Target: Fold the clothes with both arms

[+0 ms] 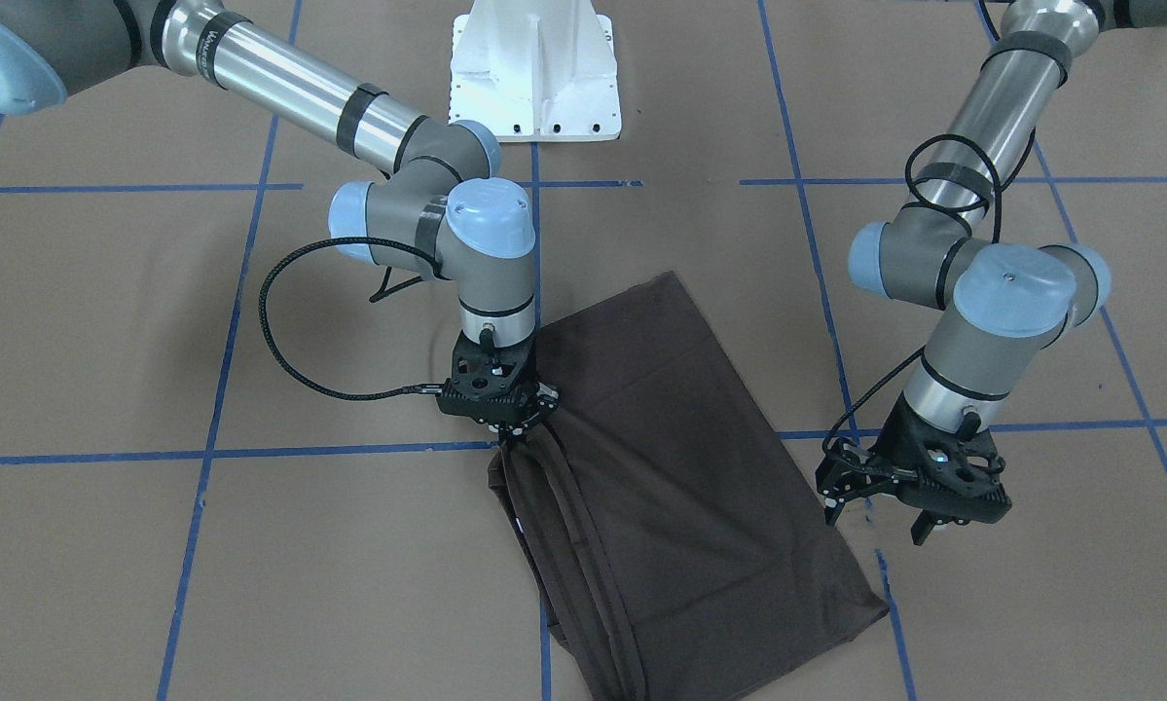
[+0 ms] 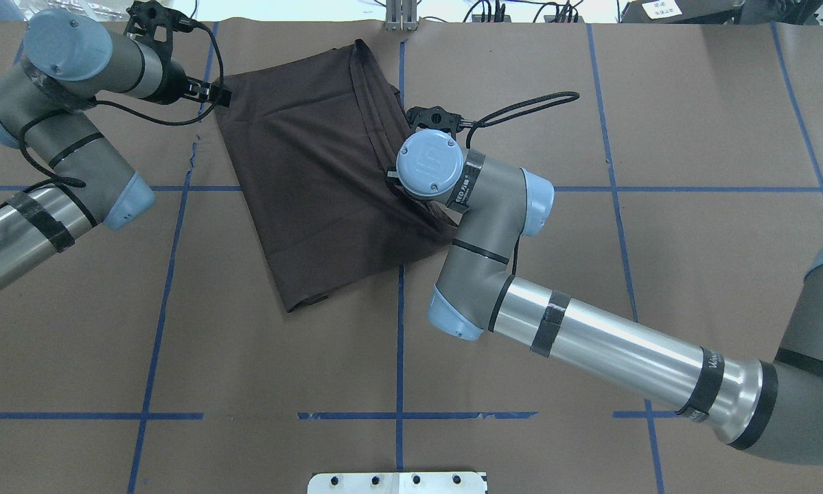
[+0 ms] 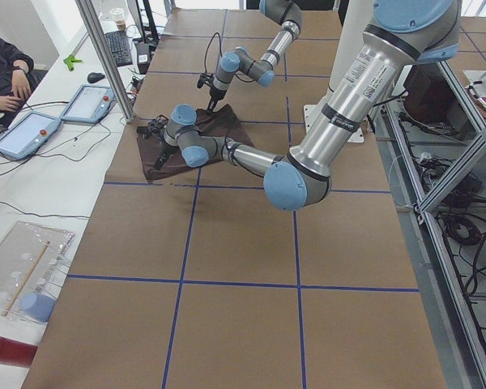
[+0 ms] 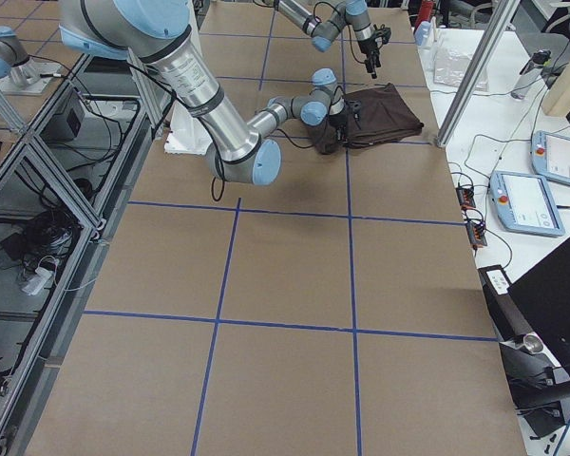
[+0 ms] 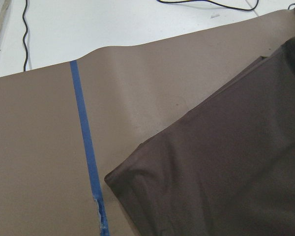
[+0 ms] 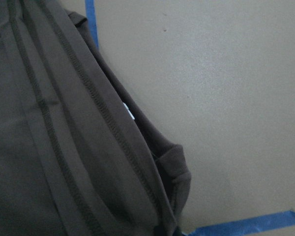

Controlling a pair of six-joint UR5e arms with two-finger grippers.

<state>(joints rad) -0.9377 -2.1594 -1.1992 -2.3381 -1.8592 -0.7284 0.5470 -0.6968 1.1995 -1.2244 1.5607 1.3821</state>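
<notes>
The dark grey-brown T-shirt (image 1: 671,458) lies folded into a slanted rectangle on the brown table cover; it also shows in the overhead view (image 2: 315,171). My right gripper (image 1: 507,440) is shut on the shirt's edge, and the cloth gathers in folds up to its fingertips. The right wrist view shows those stitched folds (image 6: 49,147) close up. In the overhead view the right wrist (image 2: 428,165) hides that gripper. My left gripper (image 1: 875,521) is open and empty, just off the shirt's opposite long edge. The left wrist view shows a shirt corner (image 5: 132,177) beside blue tape.
The white pedestal base (image 1: 534,73) stands at the robot's side of the table. Blue tape lines (image 1: 223,453) grid the brown cover. Beyond the far edge a metal post (image 3: 105,57), tablets (image 3: 24,134) and a seated person (image 3: 8,73) show.
</notes>
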